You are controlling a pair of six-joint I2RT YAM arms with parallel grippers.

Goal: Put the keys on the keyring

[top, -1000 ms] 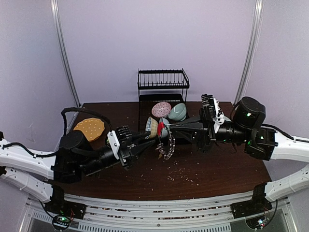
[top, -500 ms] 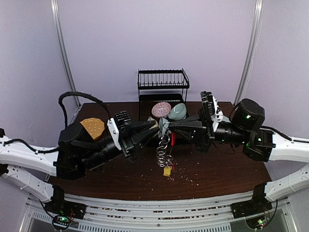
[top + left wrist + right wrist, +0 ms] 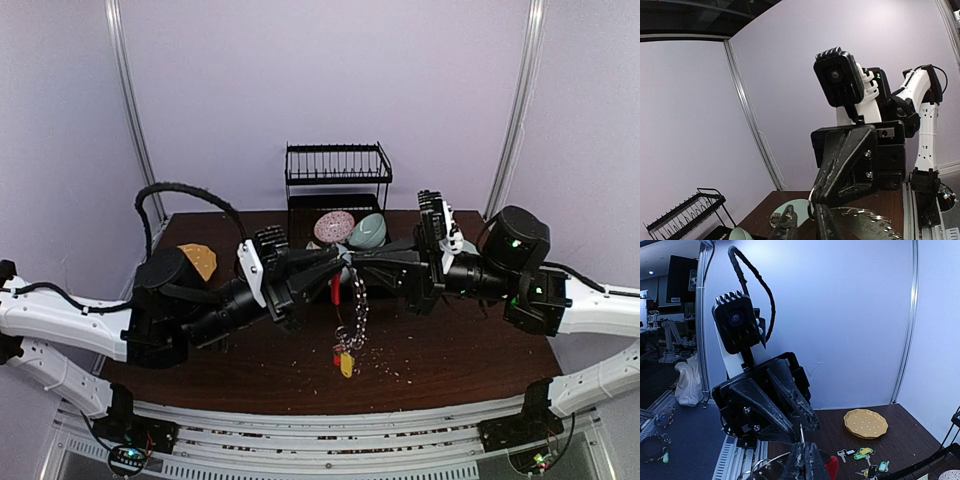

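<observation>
Where two tools meet, right tool (image 3: 353, 266) clamps one keyring (image 3: 357, 305); left tool (image 3: 334, 272) grip unclear.

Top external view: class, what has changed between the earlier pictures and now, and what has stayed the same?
The left claw swung rightward to meet the right claw, narrowing. The keyring went from bunched to hanging straight down, a yellow-tagged key lowest. The right claw stayed shut on the keyring; dish rack unmoved.
</observation>
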